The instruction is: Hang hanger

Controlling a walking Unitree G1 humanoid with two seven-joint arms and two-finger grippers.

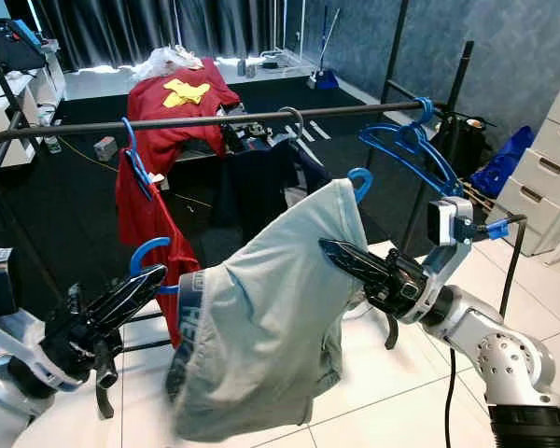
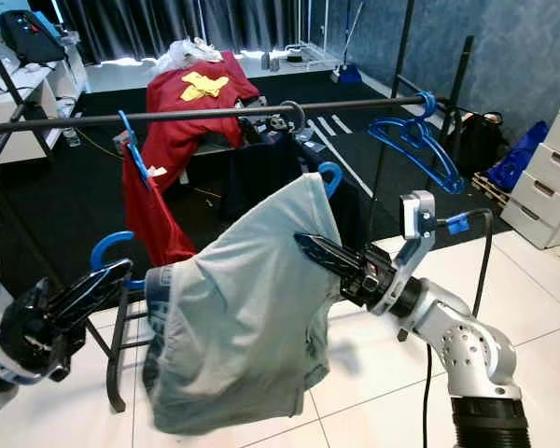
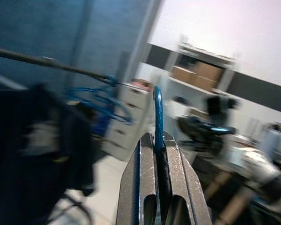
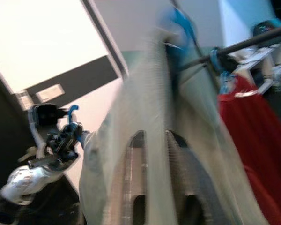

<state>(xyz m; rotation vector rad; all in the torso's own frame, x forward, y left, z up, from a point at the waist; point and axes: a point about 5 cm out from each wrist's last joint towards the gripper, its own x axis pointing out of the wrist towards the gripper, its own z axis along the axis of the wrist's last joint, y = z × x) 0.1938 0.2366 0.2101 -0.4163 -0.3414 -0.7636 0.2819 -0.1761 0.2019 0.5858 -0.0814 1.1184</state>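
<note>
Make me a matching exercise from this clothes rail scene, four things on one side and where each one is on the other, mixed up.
Things:
1. pale green garment
2. red shirt on a blue hanger
3. empty blue plastic hangers
4. red cloth with a yellow print

Places:
A. right end of the black metal rail
B. draped on furniture behind the rail
C. held between the left tool and right tool
D. left part of the rail

Pairs: 1-C, 2-D, 3-A, 4-B

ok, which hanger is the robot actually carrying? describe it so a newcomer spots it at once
Start at the black clothes rail running across the room. Below and in front of it, the left gripper holds a blue hanger. Unlike the red shirt's hanger and the bare blue hangers, it is off the rail and carries a pale grey-green garment.
</note>
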